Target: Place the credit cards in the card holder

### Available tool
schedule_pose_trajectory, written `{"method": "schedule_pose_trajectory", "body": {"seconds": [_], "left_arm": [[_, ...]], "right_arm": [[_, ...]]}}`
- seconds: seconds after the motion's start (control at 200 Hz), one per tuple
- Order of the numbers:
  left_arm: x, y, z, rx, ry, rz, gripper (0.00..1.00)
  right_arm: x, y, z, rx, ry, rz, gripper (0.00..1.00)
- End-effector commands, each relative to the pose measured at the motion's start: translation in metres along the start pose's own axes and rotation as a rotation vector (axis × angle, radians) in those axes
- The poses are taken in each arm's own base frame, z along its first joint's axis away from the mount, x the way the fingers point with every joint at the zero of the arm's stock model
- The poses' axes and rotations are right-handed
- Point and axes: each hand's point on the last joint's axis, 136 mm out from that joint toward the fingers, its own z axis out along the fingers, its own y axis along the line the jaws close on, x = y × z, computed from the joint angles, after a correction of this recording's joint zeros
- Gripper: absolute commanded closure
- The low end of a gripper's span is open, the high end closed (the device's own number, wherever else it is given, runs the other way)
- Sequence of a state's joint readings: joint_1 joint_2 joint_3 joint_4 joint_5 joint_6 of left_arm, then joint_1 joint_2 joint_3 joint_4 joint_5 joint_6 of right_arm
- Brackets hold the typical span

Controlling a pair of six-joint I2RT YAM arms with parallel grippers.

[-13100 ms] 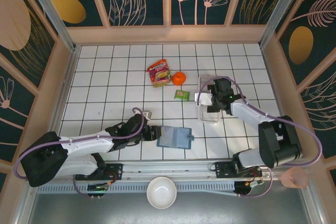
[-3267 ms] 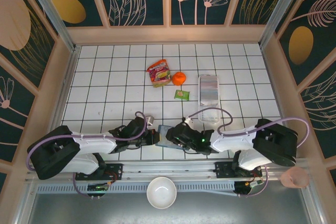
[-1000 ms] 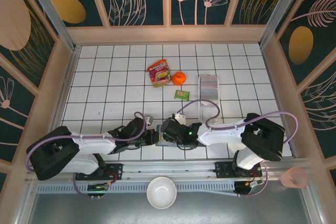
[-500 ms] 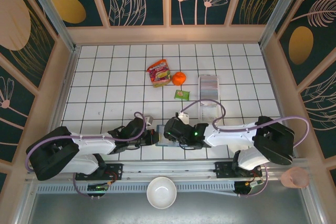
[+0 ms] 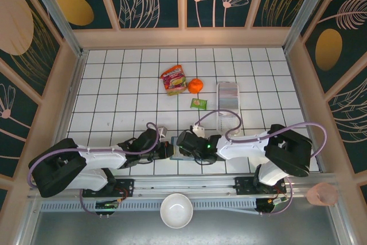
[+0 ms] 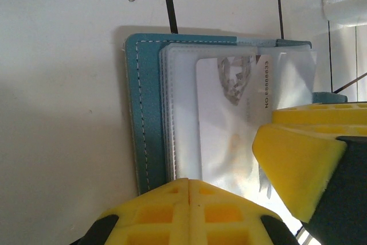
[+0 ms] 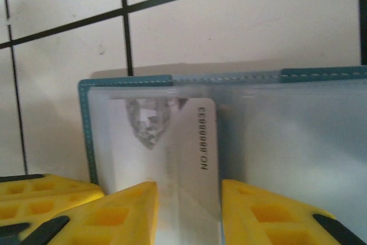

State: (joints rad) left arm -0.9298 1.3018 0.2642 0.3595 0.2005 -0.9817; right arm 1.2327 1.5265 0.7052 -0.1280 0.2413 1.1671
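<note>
The right gripper [image 7: 186,196] is part open over a white credit card [image 7: 183,142] (partly sleeved) in the card holder [image 6: 146,113]; the left gripper [image 6: 189,193], jaws closed, is touching its edge.

The card holder [image 6: 146,113] looks matt, its plastic sleeves [image 7: 287,124] glossy.

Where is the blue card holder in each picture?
Top external: card holder low centre, mostly covered.
Left wrist: card holder upper middle, teal spine left.
Right wrist: card holder across the middle, teal corner left.
Shared landmark: white card with a printed number, in both wrist views.
</note>
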Motion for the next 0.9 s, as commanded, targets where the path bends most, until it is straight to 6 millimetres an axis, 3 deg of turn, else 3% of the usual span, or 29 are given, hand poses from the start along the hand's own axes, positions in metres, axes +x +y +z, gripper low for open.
{"method": "schedule_pose_trajectory", "body": {"seconds": [0.0, 0.45, 0.591, 0.716, 0.781, 0.896], "left_arm": [[0.018, 0.031, -0.001, -0.108, 0.047, -0.032, 1.00], [0.017, 0.029, -0.002, -0.094, 0.040, -0.039, 0.98], [0.011, 0.024, -0.007, -0.086, 0.016, -0.042, 0.88], [0.004, 0.023, -0.014, -0.101, -0.024, -0.042, 0.79], [0.002, 0.025, -0.016, -0.109, -0.038, -0.049, 0.77], [0.002, 0.027, -0.017, -0.117, -0.043, -0.061, 0.73]], "right_arm": [[-0.001, 0.015, -0.001, -0.024, -0.011, -0.029, 0.66], [0.003, 0.030, 0.006, -0.075, 0.013, -0.026, 0.66], [0.004, 0.013, 0.008, -0.034, 0.007, 0.005, 0.71], [0.004, -0.003, 0.007, -0.002, 0.000, 0.026, 0.81], [0.004, -0.011, 0.008, 0.027, 0.001, 0.024, 0.89], [0.008, -0.022, 0.011, 0.065, 0.011, 0.017, 0.93]]}}
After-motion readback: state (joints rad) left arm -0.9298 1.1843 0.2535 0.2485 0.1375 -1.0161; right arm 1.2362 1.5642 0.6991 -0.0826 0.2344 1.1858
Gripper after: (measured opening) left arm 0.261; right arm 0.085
